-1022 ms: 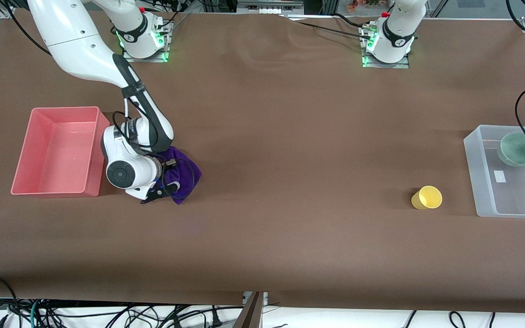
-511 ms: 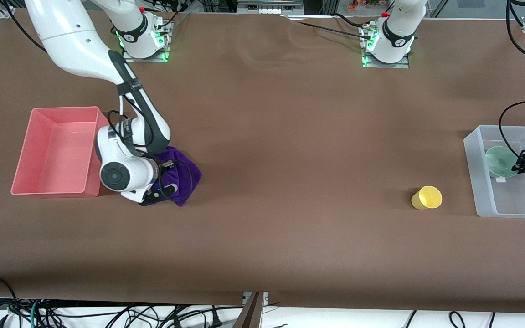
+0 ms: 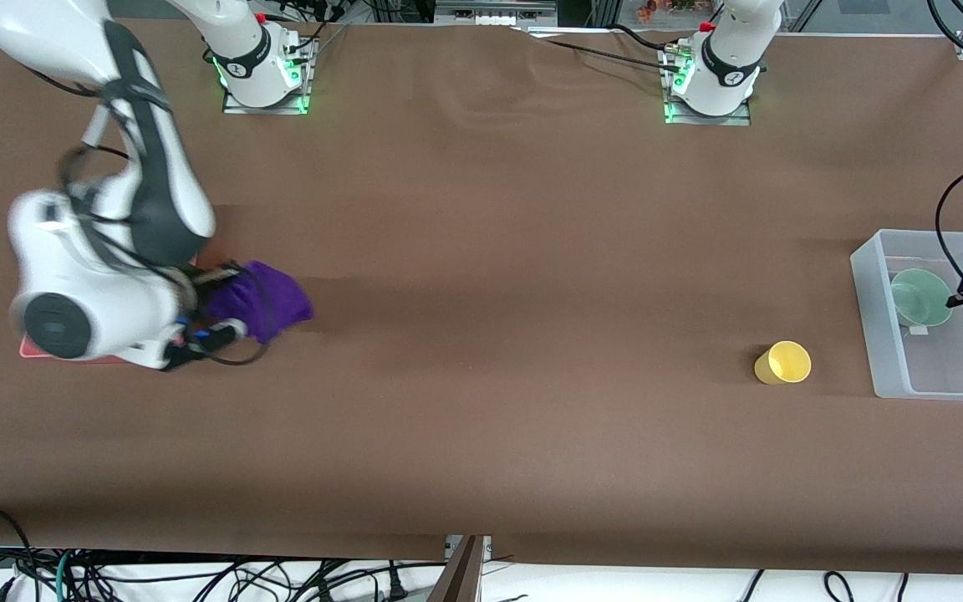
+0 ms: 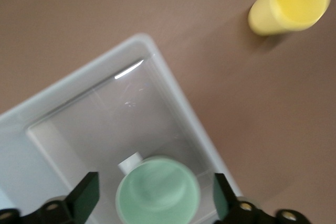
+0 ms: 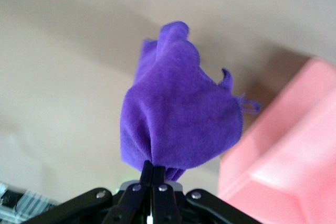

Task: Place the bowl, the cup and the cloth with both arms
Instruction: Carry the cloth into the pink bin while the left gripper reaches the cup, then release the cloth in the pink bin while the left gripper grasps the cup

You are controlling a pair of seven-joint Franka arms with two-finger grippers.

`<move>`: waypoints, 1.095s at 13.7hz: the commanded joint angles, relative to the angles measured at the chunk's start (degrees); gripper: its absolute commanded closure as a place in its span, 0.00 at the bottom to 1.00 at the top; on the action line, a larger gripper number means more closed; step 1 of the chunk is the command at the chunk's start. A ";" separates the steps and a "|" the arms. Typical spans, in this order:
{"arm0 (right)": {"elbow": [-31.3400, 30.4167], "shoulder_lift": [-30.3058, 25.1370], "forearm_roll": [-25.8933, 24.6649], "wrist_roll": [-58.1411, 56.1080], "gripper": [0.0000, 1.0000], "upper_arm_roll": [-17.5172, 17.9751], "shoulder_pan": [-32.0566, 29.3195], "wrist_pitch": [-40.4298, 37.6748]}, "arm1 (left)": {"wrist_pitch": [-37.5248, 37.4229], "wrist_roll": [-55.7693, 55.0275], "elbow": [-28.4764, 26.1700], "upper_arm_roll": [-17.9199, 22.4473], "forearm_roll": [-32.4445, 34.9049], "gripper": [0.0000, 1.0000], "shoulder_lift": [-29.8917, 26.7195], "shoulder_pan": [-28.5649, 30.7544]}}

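Your right gripper (image 5: 152, 174) has its fingers pressed together on a fold of the cloth (image 5: 178, 114), which hangs bunched and clear of the table. The right wrist view shows you that pinch plainly, with the pink bin (image 5: 286, 166) just beside the cloth; in the front view the arm hides nearly all of that bin, and you see only the cloth (image 3: 257, 301) dangling near the right arm's end of the table.

Your left gripper (image 4: 152, 203) is spread wide over the clear bin (image 4: 79, 103), holding nothing. The bowl (image 4: 158, 191) sits upright inside that bin, between the two fingers (image 4: 86, 195) in the left wrist view. The front view places the bowl (image 3: 920, 297) in the clear bin (image 3: 887, 334) at the left arm's end.

The cup (image 3: 782, 363) stands upright on the table (image 3: 532, 251), near the clear bin.
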 commanded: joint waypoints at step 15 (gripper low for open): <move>-13.92 -2.16 -2.77 -32.46 0.38 -19.59 -5.76 7.05 | 13.17 -33.38 -4.34 0.57 -0.39 1.00 10.28 -17.90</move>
